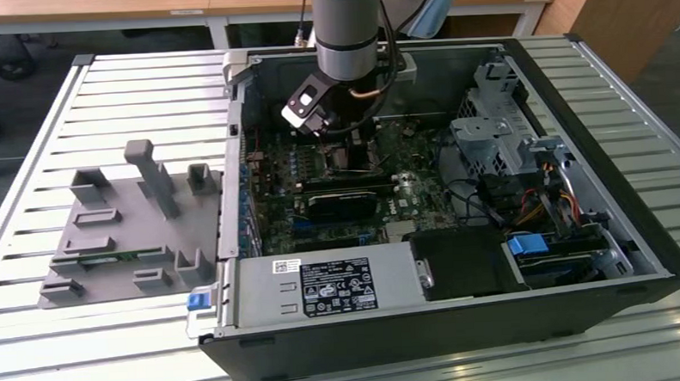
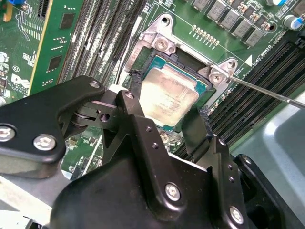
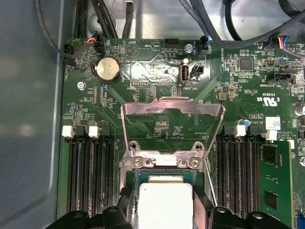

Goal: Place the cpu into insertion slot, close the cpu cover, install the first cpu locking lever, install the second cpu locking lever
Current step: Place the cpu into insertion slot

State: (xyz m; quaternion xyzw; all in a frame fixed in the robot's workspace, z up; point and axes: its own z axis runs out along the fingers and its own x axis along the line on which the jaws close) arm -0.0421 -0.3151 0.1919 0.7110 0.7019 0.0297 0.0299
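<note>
Silver cpu cover (image 3: 138, 106): swung up off the socket and standing open just beyond the chip in the first wrist view, with the green board visible through its square window.
Grey-topped cpu (image 3: 164, 210): lying flat in the socket, metal face up, with a narrow green rim showing round it in both wrist views.
Black end effector (image 2: 167, 110): down over the socket and straddling the cpu. Whether it is clenched on the chip or released, I cannot tell.
Thin locking lever (image 2: 267, 90): a steel wire running out from the socket's corner screw and across the black memory slots, apart from the cover.
Robot arm (image 1: 350, 35): a grey and blue column coming straight down into the case, upper middle of the exterior view.
Open computer case (image 1: 438, 337): a black tower lying on its side, open face up, taking the centre and the exterior view's right.
Green motherboard (image 3: 157, 76): a round coin battery (image 3: 107, 69) sits beyond the raised cover, and rows of memory slots (image 3: 90, 176) flank the socket on both sides.
Boxy power supply (image 1: 321, 286): silvery, with a label on top, lower middle of the exterior view against the case's near wall.
Grey fixture (image 1: 113, 243): a moulded tray with upright pegs at the exterior view's left, just beside the case.
Slatted bench (image 1: 118, 88): pale aluminium, carrying both the case and the fixture.
</note>
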